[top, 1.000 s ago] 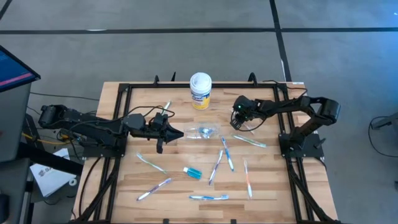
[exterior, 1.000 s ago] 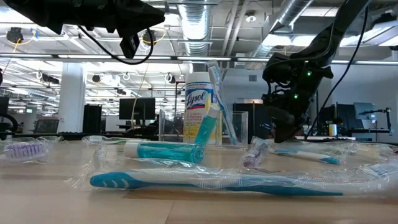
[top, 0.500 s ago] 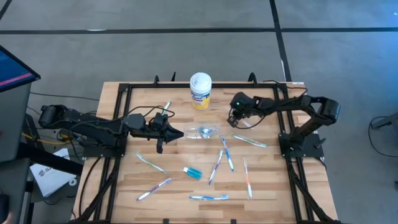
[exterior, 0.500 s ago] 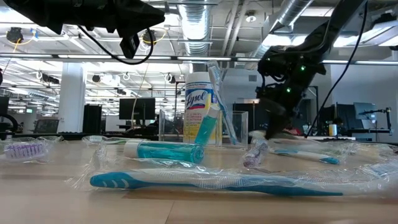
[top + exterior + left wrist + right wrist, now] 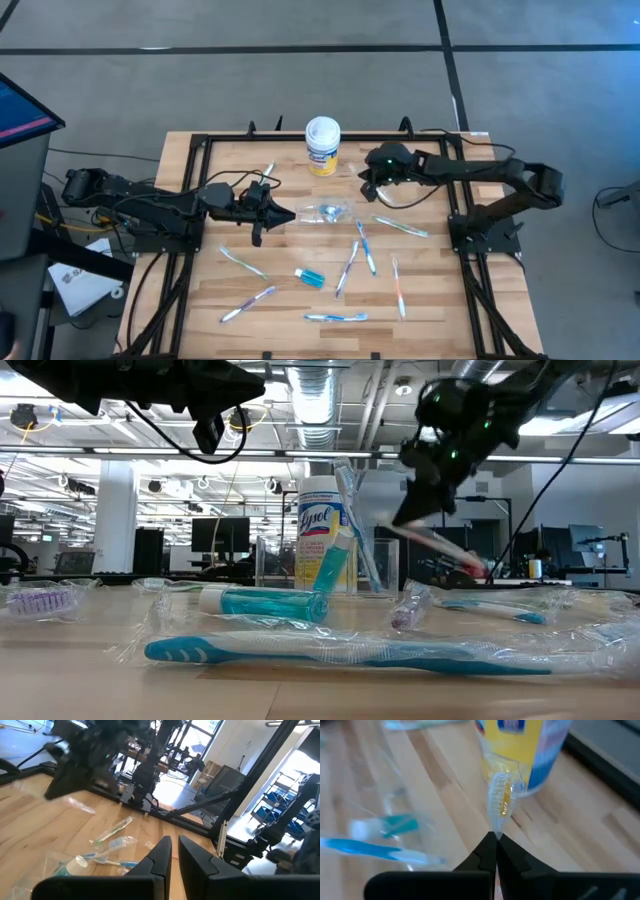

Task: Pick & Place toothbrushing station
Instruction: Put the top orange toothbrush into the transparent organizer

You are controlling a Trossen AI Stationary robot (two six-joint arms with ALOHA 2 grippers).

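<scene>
Above the far middle of the wooden table [image 5: 190, 300], the right gripper [image 5: 366, 178] hangs lifted off the surface, its two fingers pinched tight on a wrapped toothbrush [image 5: 499, 802] with yellow bristles, which slants down from it in the low view, just beside the yellow canister [image 5: 322, 146] with the white lid. At centre the clear plastic cup [image 5: 330, 211] stands with a toothbrush and a teal tube in it. Off to the left, the left gripper [image 5: 284, 214] hovers near the cup, fingers almost together and holding nothing. Other wrapped toothbrushes lie scattered flat on the wood: a pale one [image 5: 403, 227] near the right arm, two blue ones [image 5: 366, 247] in front of the cup, an orange-tipped one [image 5: 398, 286] farther forward, a blue one [image 5: 336, 317] at the front edge and a purple one [image 5: 249, 302] to the front left. A second teal tube [image 5: 309, 277] lies between them
</scene>
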